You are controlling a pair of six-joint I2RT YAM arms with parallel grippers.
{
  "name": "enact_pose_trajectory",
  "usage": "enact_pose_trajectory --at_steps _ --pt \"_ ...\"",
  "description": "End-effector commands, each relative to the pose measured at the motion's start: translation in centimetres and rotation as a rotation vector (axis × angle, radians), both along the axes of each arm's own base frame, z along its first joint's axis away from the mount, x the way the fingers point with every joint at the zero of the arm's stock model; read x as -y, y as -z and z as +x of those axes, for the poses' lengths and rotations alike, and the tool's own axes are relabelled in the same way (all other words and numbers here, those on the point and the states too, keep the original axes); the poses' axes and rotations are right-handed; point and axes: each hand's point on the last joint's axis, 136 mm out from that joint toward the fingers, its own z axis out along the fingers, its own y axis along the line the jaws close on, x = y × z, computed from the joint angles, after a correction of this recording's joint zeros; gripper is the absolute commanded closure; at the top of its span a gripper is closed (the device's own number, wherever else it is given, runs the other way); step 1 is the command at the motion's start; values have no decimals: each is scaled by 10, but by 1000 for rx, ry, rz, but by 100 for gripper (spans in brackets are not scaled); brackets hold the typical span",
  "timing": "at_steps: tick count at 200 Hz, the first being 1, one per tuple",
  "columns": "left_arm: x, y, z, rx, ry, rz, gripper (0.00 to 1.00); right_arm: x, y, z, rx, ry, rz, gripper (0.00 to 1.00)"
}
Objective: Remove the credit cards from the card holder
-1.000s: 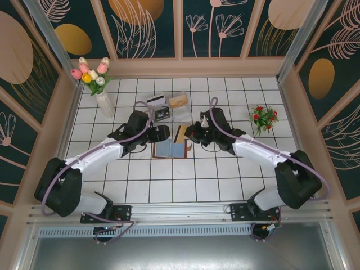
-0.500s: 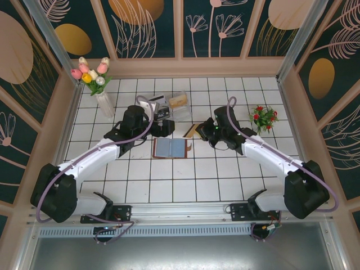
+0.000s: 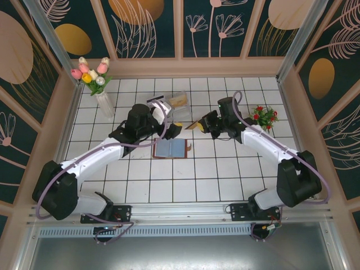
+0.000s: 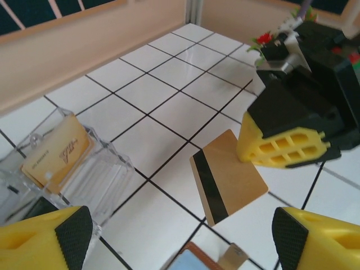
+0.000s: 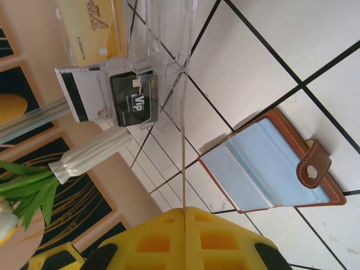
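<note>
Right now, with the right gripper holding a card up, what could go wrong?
The right gripper pinches the card by one end; it might pivot or slip free. The open left gripper hangs close by, beside the tray; the arms could bump if the card heads there. The tray already holds cards, so this one may catch on them.

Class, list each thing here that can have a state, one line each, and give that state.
left gripper: open, empty.
right gripper: shut on the gold striped card.
gold striped card: clamped by the right gripper.
card holder: lying open on the tiles, strap unfastened.
clear tray: holds a gold card, a black card and a white card.
</note>
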Motion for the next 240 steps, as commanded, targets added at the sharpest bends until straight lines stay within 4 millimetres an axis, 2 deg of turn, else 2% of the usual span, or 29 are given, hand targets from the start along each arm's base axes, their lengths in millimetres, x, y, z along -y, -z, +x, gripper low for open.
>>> enact_pose_trajectory --at_steps 1,15,24,27,59,87,135,169,185,212,240 --pt "12 -9 8 160 81 89 17 0 -7 9 -56 27 33 100" --pt "18 -4 10 179 123 128 21 0 -7 15 -57 37 28 100" --pt "22 9 7 178 170 162 25 0 -9 20 -52 40 27 100" --pt "27 0 9 201 182 157 25 0 -9 21 -52 39 26 100" --pt "45 -6 14 285 253 164 29 -3 -8 28 -59 41 27 100" --pt "60 -1 11 316 358 171 32 -3 -4 30 -77 50 34 100" --pt "65 26 10 354 440 252 31 -4 -8 33 -73 50 46 100" --pt "66 29 12 358 442 257 31 -4 -6 34 -76 47 50 100" --pt "67 32 16 359 428 259 37 -6 -5 34 -78 41 58 100" --pt "67 37 21 359 413 275 56 -6 -6 32 -79 41 65 100" --pt "70 30 26 386 399 261 69 -7 -4 30 -88 42 83 100"
